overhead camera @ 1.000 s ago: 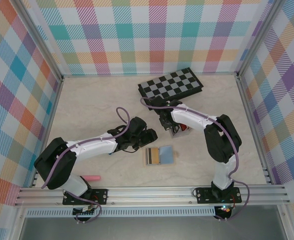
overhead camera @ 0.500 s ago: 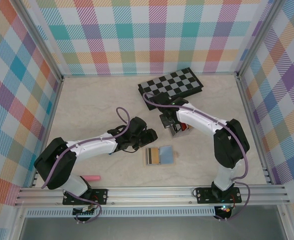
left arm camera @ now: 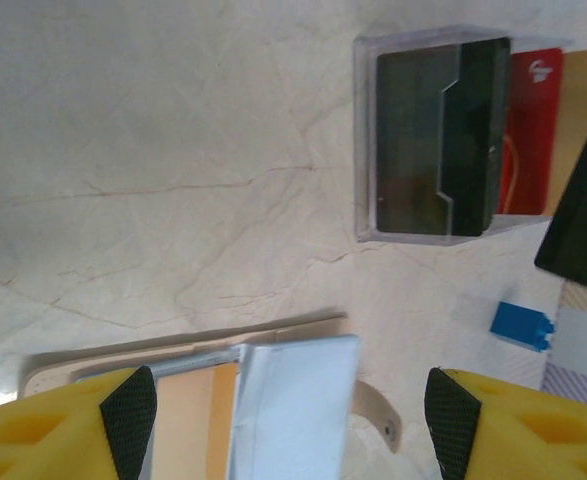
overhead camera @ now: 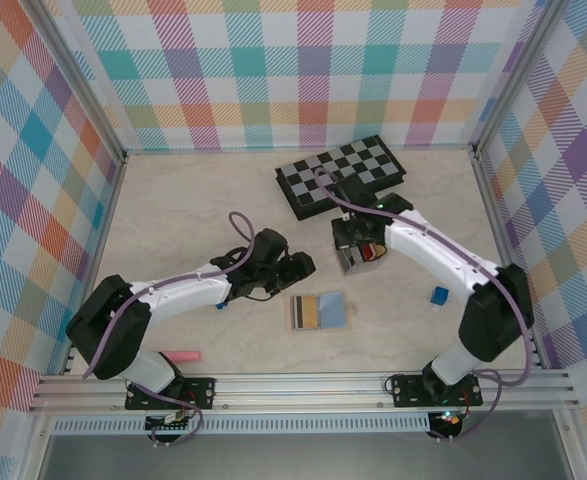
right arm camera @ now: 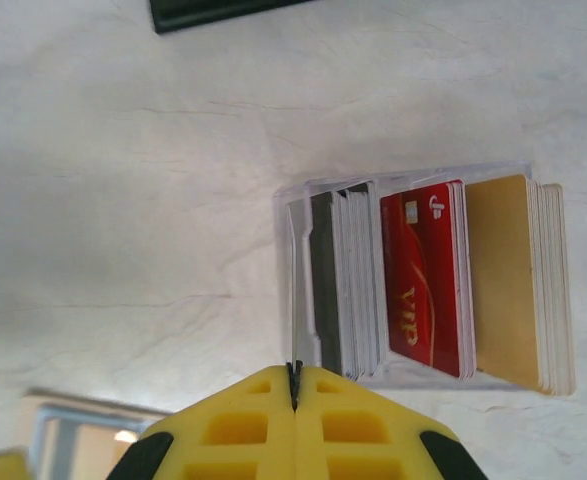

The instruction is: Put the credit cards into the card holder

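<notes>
Credit cards (right arm camera: 423,290) on edge in a clear tray (right arm camera: 413,175), packed side by side: red one in the middle, tan stack on one flank, grey and dark ones on the other. From above, same tray just in front of the chessboard (overhead camera: 341,172) and apart from the card holder (overhead camera: 320,311). Holder open and flat nearer the arm bases, tan outside, pale blue-grey inside.

Right claw (right arm camera: 295,378) directly over the grey end of the tray, yellow fingers pressed tight together, a thin dark sliver in the seam. Cannot tell whether that sliver is a card.

Left claw (left arm camera: 288,410) spread wide, black pads (left arm camera: 131,408) far apart, hanging by the far edge of the holder with nothing pinched between them. Below that gap, tan leather and the pale inner panel.

Small blue block (overhead camera: 438,296) off to the right of tray and holder. Pink pen (overhead camera: 182,355) close to the left arm's base.
</notes>
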`<move>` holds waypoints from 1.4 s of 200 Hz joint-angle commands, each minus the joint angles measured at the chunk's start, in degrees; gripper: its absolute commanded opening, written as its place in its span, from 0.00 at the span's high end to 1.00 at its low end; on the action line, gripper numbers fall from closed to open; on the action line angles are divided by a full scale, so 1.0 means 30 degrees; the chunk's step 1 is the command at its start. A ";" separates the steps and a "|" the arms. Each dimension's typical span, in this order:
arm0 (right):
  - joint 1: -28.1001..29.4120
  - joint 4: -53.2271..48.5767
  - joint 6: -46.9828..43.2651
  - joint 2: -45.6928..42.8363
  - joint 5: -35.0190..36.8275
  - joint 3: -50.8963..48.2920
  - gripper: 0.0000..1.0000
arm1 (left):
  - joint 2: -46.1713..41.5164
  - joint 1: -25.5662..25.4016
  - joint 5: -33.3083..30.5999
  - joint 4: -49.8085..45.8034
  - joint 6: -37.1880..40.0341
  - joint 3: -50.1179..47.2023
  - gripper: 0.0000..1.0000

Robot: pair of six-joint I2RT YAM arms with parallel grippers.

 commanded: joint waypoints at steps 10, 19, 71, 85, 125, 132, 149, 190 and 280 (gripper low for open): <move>-0.1366 0.1324 0.1778 -0.2471 -0.5254 -0.1391 1.00 | -0.1185 0.0918 0.2346 0.2963 -0.0311 -0.1087 0.26; -0.1898 0.1954 0.2264 -0.3195 -0.6941 -0.2020 1.00 | -0.1333 0.1185 0.3020 0.3775 -0.0516 -0.1365 0.26; -0.4280 0.6187 0.5523 -0.5338 -1.5707 -0.5316 1.00 | -0.0832 0.2236 0.6978 0.9211 -0.2277 -0.1935 0.26; -0.4445 0.7067 0.6126 -0.5505 -1.6941 -0.5817 0.99 | -0.0535 0.2232 0.7549 0.9815 -0.2458 -0.1696 0.27; -0.4604 0.7787 0.6554 -0.5615 -1.8236 -0.6296 0.98 | -0.0408 0.2228 0.7285 1.1422 -0.3354 -0.1918 0.42; -0.4608 0.7799 0.6567 -0.5624 -1.8300 -0.6338 0.98 | -0.0354 0.2227 0.7318 1.1689 -0.3453 -0.1963 0.45; -0.4682 0.7998 0.6670 -0.5537 -1.8591 -0.6455 0.98 | -0.0239 0.2228 0.7407 1.2337 -0.3800 -0.2168 0.51; -0.4783 0.8476 0.6915 -0.5341 -1.8890 -0.6835 0.98 | -0.0027 0.2226 0.8047 1.4288 -0.4434 -0.2462 0.64; -0.5120 0.8836 0.7006 -0.4845 -1.8484 -0.7702 0.96 | -0.0895 0.2226 0.8230 1.4464 -0.4462 -0.2775 1.00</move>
